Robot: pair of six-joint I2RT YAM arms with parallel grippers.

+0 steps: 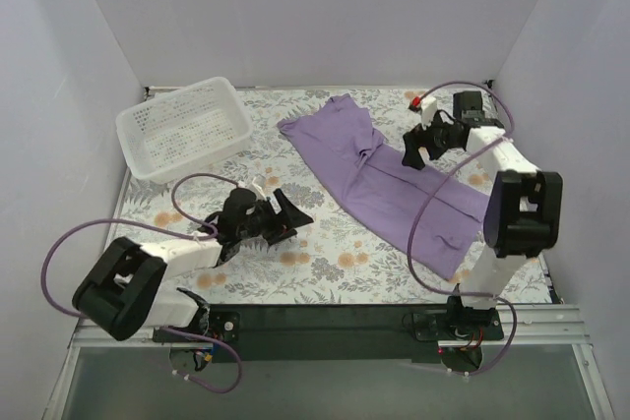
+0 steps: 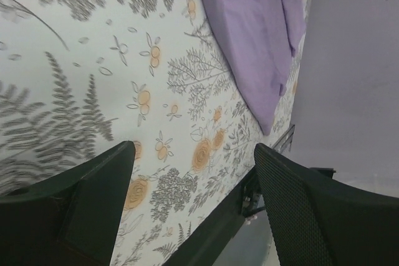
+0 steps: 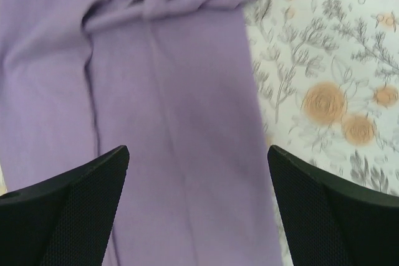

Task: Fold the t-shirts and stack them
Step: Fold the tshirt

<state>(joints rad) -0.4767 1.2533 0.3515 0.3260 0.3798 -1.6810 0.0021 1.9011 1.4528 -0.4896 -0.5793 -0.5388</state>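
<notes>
One lavender-purple t-shirt [image 1: 389,179] lies on the right half of the table as a long band, running diagonally from the far middle toward the near right corner. A crease runs along its length, and the fabric is bunched into soft ridges near the middle. In the right wrist view the t-shirt [image 3: 174,123] fills most of the picture, its straight edge lying against the printed cloth on the right.

Just above that bunched part hangs the right gripper [image 1: 418,148], its fingers spread wide with nothing between them; the wrist view shows the right gripper [image 3: 198,151] over smooth purple fabric, not touching it.

Well apart from the shirt, on the near left, the left gripper [image 1: 281,213] sits low over the floral tablecloth [image 1: 315,263]. Its jaws also stand wide apart and hold nothing. Between the two dark fingers of the left gripper [image 2: 193,151] only printed ferns and orange flowers show, with the t-shirt [image 2: 249,42] farther off.

At the far left corner stands a white perforated basket [image 1: 197,156], slightly askew to the table edge. Purple cables [image 1: 59,263] loop from both arms
</notes>
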